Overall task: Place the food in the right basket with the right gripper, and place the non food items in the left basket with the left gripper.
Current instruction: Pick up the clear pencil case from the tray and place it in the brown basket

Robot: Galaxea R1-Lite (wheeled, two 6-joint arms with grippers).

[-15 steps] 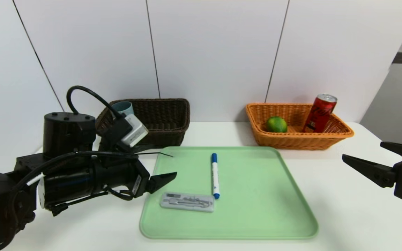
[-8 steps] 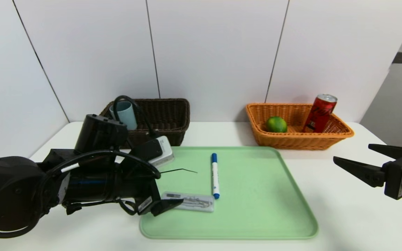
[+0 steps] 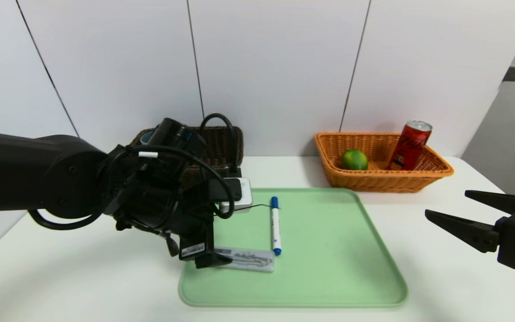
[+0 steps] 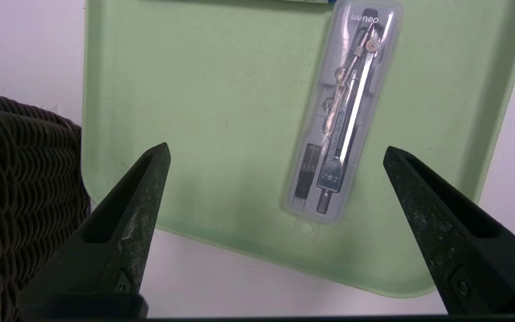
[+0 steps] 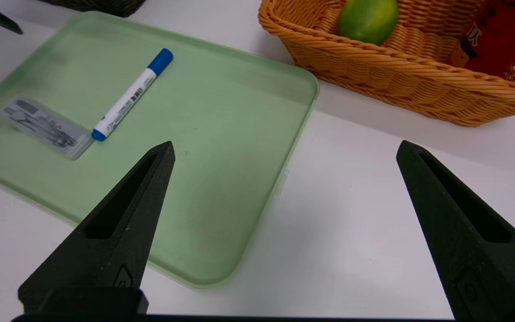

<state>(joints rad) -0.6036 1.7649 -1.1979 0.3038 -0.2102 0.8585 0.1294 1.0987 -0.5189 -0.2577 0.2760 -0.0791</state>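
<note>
Left tool (image 4: 275,152) – fingers apart – hangs over the grey case (image 4: 344,112) beside the marker (image 3: 276,226); right tool (image 3: 456,210) spread, idle.

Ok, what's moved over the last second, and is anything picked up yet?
The left tool swung from beside the dark brown basket toward the green tray, and the arm rolled over; it now hangs open over the flat grey case, holding nothing. The right tool stayed open at the table's right side. Marker, lime and soda can are unchanged.
</note>
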